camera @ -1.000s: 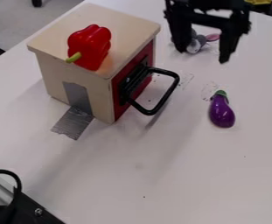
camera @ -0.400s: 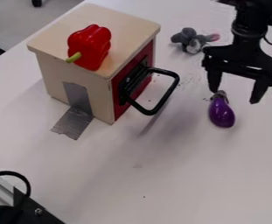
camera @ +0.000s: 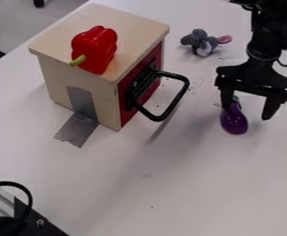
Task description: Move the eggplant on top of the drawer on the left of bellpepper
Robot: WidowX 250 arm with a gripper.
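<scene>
My gripper [camera: 247,112] hangs at the right with its two fingers spread wide, one on each side of the eggplant's upper part. The purple eggplant [camera: 234,122] lies on the white table, its green stem end partly behind the left finger. On the wooden drawer box [camera: 133,23] rests a red bell pepper [camera: 95,50], its green stem toward the front left. The box's red front with a black handle faces right.
A grey plush toy [camera: 201,42] lies between the box and the arm. The black drawer handle [camera: 176,99] juts out toward the table's middle. Silver tape [camera: 78,129] holds the box's near side down. Black equipment [camera: 31,221] occupies the lower left corner.
From the top, the gripper has moved right and down to the eggplant, lowering slightly further most recently. A dark vertical strip has appeared along the left edge.
</scene>
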